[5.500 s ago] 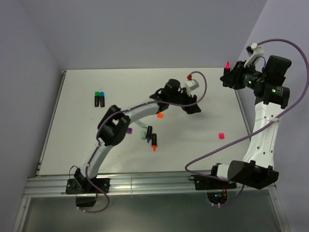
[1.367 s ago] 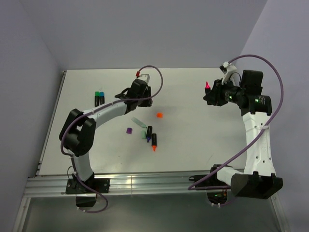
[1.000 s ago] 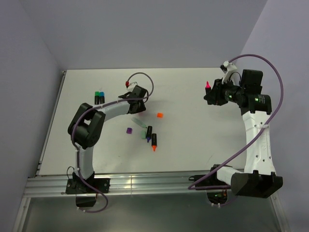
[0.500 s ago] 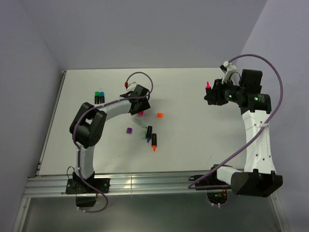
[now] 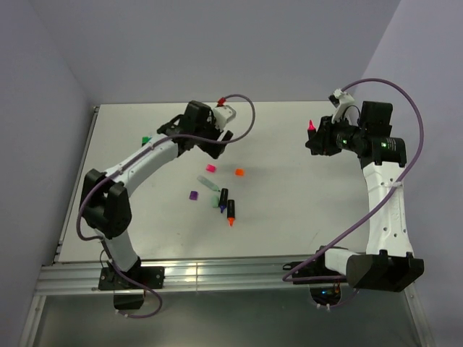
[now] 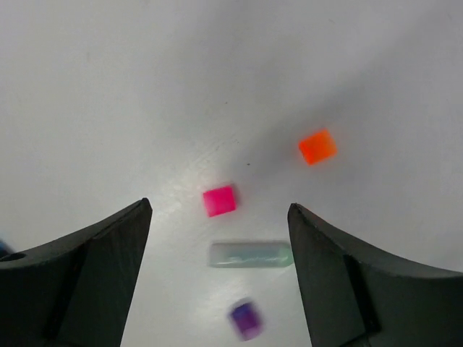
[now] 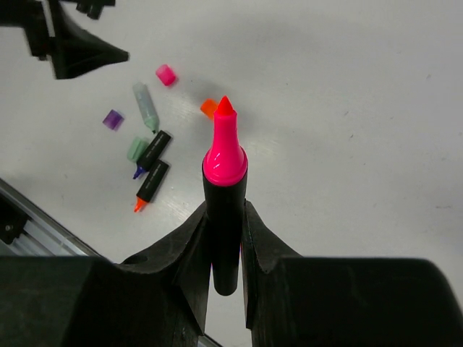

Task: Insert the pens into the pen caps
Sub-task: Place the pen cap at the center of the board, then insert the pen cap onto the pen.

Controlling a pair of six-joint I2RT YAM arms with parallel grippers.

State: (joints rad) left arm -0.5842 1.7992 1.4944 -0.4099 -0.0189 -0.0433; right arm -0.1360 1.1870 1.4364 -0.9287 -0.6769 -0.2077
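My right gripper (image 5: 317,139) is shut on the pink pen (image 7: 225,202) and holds it upright above the table's right side, with the tip (image 5: 310,125) up. My left gripper (image 6: 218,210) is open and empty, raised over the far middle of the table (image 5: 176,127). The pink cap (image 6: 219,200) lies below it on the table (image 5: 210,167). The orange cap (image 5: 239,172), the purple cap (image 5: 193,195) and a pale green barrel (image 5: 209,183) lie nearby. A purple-tipped pen (image 5: 223,197) and an orange-tipped pen (image 5: 231,211) lie side by side.
A small green cap (image 5: 213,204) lies next to the purple-tipped pen. A green bit (image 5: 145,138) shows at the far left, mostly hidden by my left arm. The table's near edge is a metal rail (image 5: 217,273).
My left gripper has lifted up and back from the middle of the table, leaving the pink cap lying there. The right arm has barely moved and holds the pink pen as before.
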